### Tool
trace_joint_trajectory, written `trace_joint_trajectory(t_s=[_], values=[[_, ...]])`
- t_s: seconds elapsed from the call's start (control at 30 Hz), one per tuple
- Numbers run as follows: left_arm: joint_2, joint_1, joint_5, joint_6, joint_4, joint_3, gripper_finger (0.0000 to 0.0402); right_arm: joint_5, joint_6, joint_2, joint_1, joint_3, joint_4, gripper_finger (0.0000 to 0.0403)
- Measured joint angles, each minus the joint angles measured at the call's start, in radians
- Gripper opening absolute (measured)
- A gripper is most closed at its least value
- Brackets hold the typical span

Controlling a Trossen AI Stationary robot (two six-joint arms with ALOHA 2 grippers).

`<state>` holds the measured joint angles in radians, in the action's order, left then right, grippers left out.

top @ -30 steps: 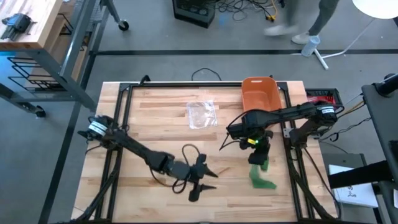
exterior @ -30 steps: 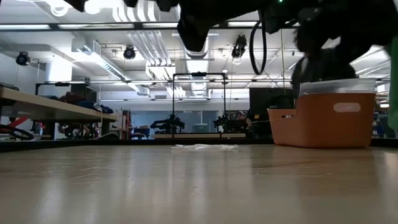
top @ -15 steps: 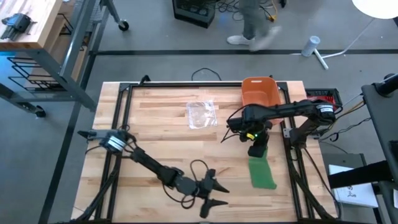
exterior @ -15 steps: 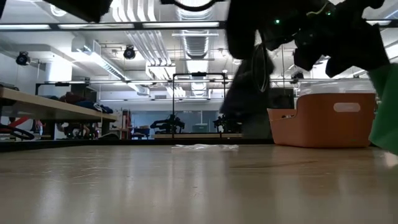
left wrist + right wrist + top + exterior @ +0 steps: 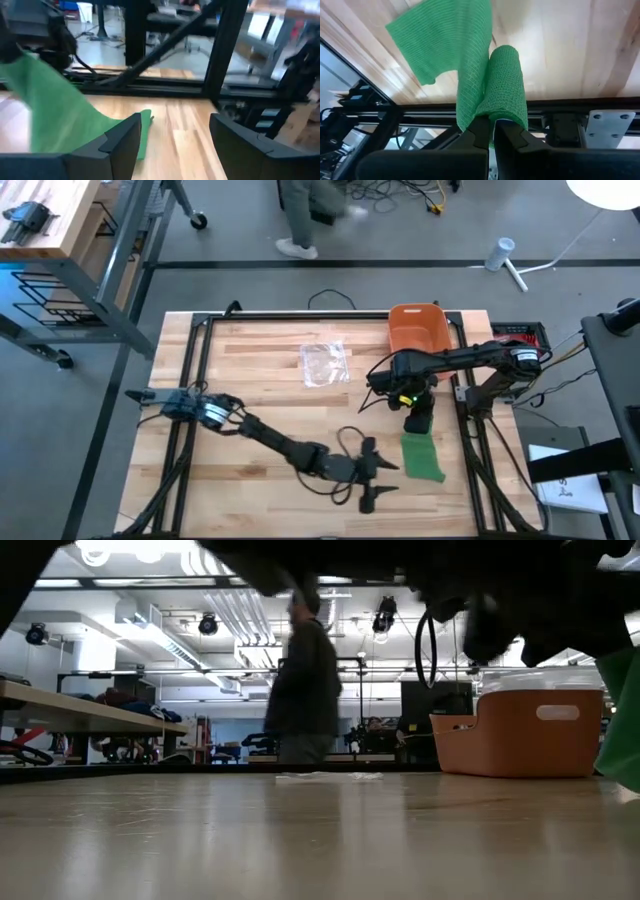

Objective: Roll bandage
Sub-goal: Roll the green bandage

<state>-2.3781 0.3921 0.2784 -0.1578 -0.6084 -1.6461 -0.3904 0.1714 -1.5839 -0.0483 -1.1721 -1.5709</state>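
Above the worktop's (image 5: 250,400) right side, the right end effector (image 5: 418,423) is clenched on the green bandage (image 5: 421,457), pinching it near its upper end, with the loose strip trailing from its fingertips down onto the wood. Beside that strip, the left end effector (image 5: 375,483) hovers with fingers (image 5: 117,145) parted, grasping nothing. Beyond the right end effector sits an orange bin (image 5: 418,330).

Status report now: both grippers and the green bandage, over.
Right gripper shut on green bandage, loose end draped to table. Left gripper open, empty, near the bandage's free end. Nothing between them.
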Motion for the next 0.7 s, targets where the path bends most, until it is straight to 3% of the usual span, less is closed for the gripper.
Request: trace_joint_trajectory(t_s=[0.2,0.4,0.53,0.7], values=[[-0.231,-0.047,-0.064,0.06,0.293,-0.348,0.0244,0.0,0.001,0.008,0.0,-0.002,-0.001,0.0],[-0.376,-0.055,-0.069,0.071,0.394,-0.602,0.0247,0.0,0.004,0.028,0.002,-0.002,0.002,0.0],[-0.468,-0.055,-0.072,0.083,0.462,-0.708,0.0247,-0.001,0.021,0.033,0.002,-0.002,0.001,0.0],[-0.475,-0.061,0.014,0.072,0.424,-0.655,0.0235,-0.005,0.029,0.034,0.009,-0.002,0.003,0.0]])
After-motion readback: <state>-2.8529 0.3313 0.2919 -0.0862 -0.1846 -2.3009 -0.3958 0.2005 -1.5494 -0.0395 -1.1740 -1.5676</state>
